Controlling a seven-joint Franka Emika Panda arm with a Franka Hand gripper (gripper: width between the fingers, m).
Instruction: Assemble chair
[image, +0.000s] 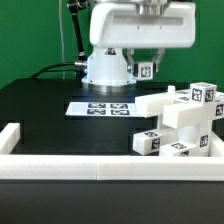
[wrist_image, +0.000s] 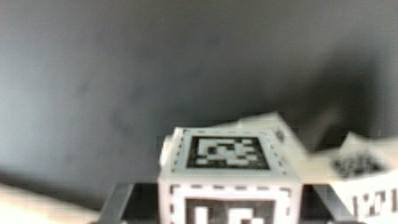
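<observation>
The arm is raised above the table (image: 40, 105); its gripper (image: 146, 66) is clamped on a tagged chair part (wrist_image: 228, 165). The part-built chair (image: 178, 125) is seen against the exterior view's right wall, its long axis not discernible.

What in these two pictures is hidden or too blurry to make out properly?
- Exterior view: the gripper fingertips are small and hidden behind the tagged white piece.
- Exterior view: the chair parts overlap, hiding how they join.
- Wrist view: the tagged white piece is blurred and cut off by the picture's edge.
- Marker board: tags too small to read.
</observation>
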